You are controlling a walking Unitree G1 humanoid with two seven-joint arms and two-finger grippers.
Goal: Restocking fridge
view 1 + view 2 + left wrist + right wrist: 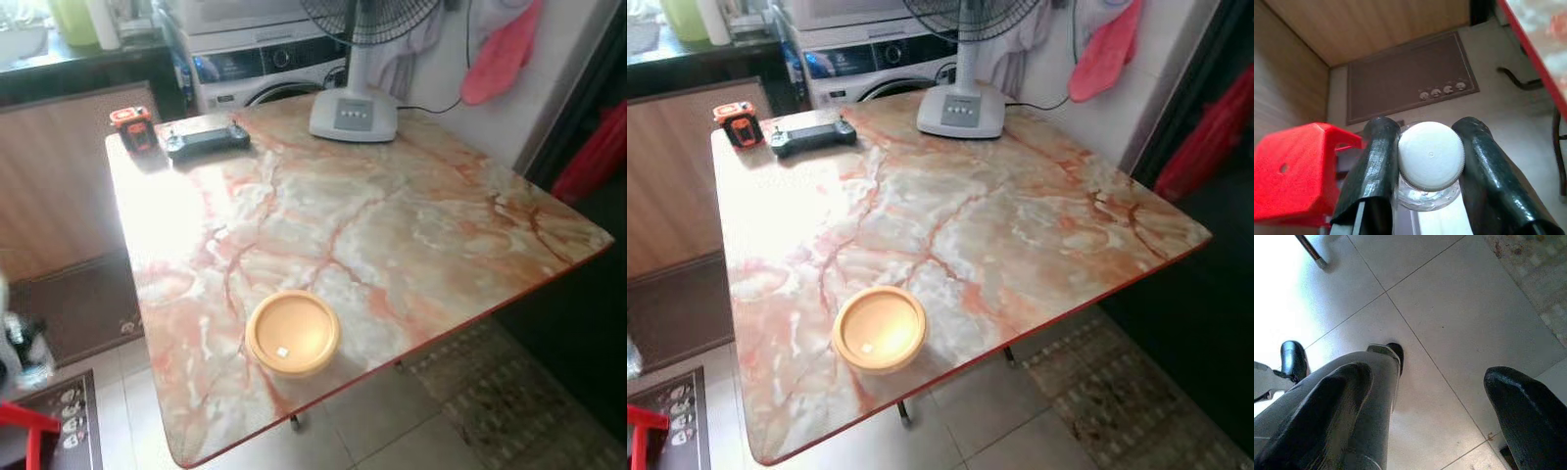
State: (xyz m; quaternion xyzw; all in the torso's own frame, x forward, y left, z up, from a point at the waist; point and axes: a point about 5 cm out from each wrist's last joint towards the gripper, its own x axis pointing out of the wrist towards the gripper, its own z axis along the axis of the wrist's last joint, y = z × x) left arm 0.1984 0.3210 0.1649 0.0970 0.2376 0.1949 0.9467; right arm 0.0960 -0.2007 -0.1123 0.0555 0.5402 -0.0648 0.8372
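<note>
My left gripper (1431,161) is shut on a clear plastic bottle with a white cap (1431,154), held low beside the table, above a red stool (1295,176). The same bottle (24,348) appears at the left edge of the left eye view. My right gripper (1425,406) hangs open over the tiled floor, nothing between its fingers (1327,406). A marble-patterned table (392,225) stands in front of me with a yellow bowl (292,333) near its front edge.
At the far side of the table sit a fan base (353,116), a black handheld device (206,139) and an orange tape measure (133,127). A washing machine (265,69) stands behind. A brown mat (1410,78) lies by a wooden wall.
</note>
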